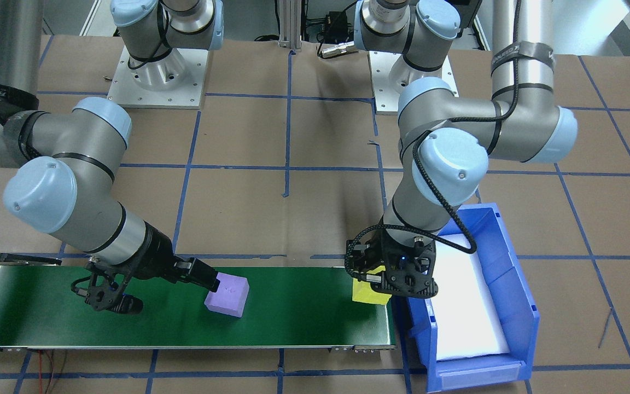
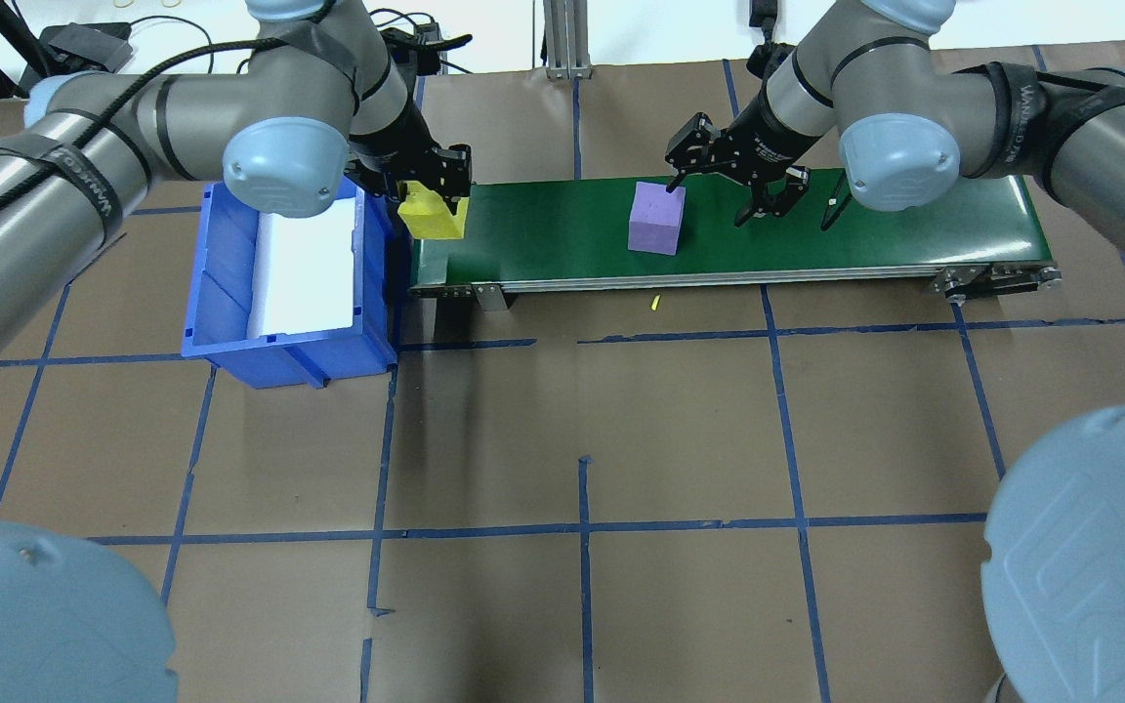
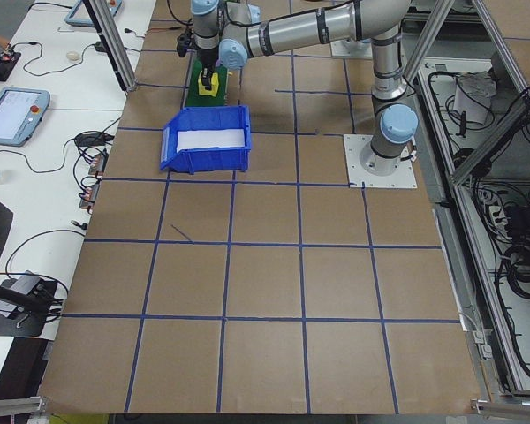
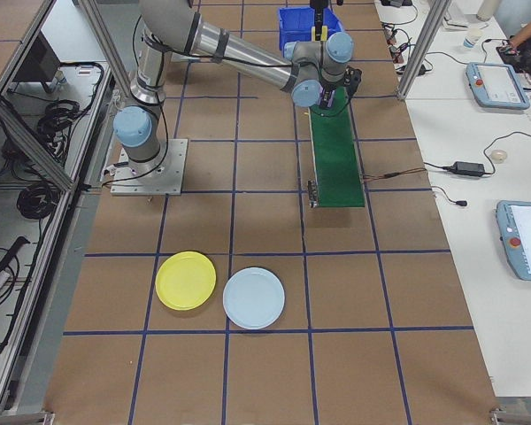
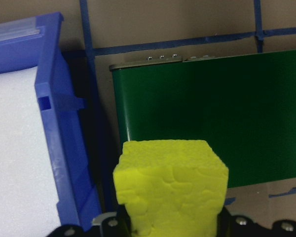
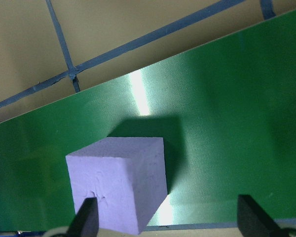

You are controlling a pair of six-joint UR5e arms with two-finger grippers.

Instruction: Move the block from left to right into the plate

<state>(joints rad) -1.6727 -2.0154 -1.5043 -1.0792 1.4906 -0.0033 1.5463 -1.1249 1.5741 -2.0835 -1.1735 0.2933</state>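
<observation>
A yellow foam block [image 2: 429, 217] hangs over the left end of the green conveyor belt [image 2: 816, 234], and my left gripper [image 2: 436, 191] is shut on it. The left wrist view shows that block [image 5: 170, 187] filling the space between the jaws. A purple foam block [image 2: 656, 219] rests on the belt. My right gripper [image 1: 167, 290] stands open beside it. Neither finger [image 6: 86, 223] is against the purple block [image 6: 121, 185], and nothing is between the fingers. The yellow plate [image 4: 186, 281] lies on the table far off, seen only in the exterior right view.
A blue bin [image 2: 221, 283] with a white liner sits right against the belt's left end, under my left arm. A pale blue plate [image 4: 253, 298] lies beside the yellow one. Brown table with blue tape lines stretches around the belt.
</observation>
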